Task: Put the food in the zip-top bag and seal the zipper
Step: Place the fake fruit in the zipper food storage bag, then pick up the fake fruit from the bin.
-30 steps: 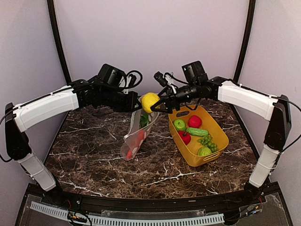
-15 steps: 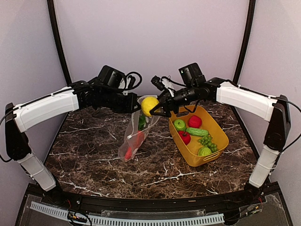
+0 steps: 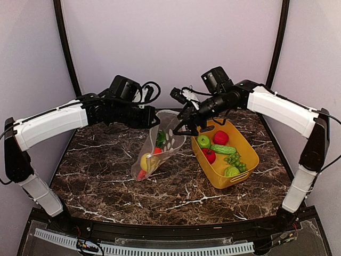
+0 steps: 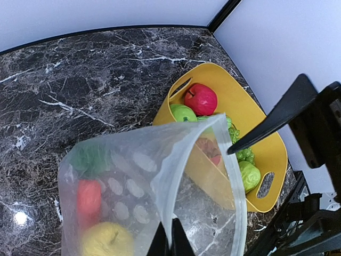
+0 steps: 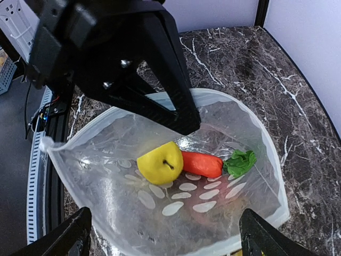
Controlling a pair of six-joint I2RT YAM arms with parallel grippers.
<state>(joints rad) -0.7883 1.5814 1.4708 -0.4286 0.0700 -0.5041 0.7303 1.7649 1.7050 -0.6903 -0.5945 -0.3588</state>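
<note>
Left gripper [image 3: 151, 120] was closed, pinched on the mouth edge of the zip-top bag [image 3: 160, 148]. The bag hung from that pinch, slanting down and away to the gripper's left; its bottom end seemed to rest on the marble table [image 3: 101, 181], contact not certain. The mouth gaped round under the fingers; the zipper [image 4: 160, 127] ran along that rim, unsealed. Low in the bag, well below the left gripper, lay the yellow apple [image 5: 160, 162], touching a red piece [image 5: 201, 164], with a green leafy piece [image 5: 240, 161] just beside that.

Handling, as judged: film thin, limp and slippery; it would likely fold shut if the rim were let go; the load looked light. The best hold looked to be the stiffer zipper strip, not the film; for sealing, probably the rim end opposite the left pinch, pulled taut.

Right gripper [image 5: 168, 234] had its fingers wide apart, holding nothing; it hovered just above the bag's mouth, facing the left gripper across the rim, near but apparently not touching.

Below it and to its right sat the yellow basket [image 3: 250, 160], holding a green apple [image 3: 203, 141], a red apple [image 3: 220, 137], a cucumber [image 3: 222, 149], a tomato [image 3: 209, 155] and grapes [image 3: 234, 160], so the loading looked partly done.

The toy food seemed hard, smooth, rounded and light; it could slip from the pads, so grip each piece across the middle.
</note>
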